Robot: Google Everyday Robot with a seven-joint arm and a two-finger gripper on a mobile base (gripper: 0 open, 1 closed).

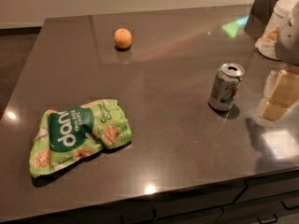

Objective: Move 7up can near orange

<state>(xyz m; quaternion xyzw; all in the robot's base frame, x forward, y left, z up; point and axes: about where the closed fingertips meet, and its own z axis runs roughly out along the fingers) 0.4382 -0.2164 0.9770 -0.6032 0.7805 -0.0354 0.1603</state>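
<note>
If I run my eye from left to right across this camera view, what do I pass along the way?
First the green chip bag → orange, farther back → 7up can → gripper, at the right edge just beyond the can.

You see the gripper (276,99) at the right edge of the table (177,139), near the 7up can (226,86), with a narrow strip of bare surface between them. From the can to the orange (123,38), far back and to the left, you have open table along the whole diagonal. The green chip bag (79,136) lies flat at the front left, well apart from both. A dark box (259,13) crowds the far right corner.
</note>
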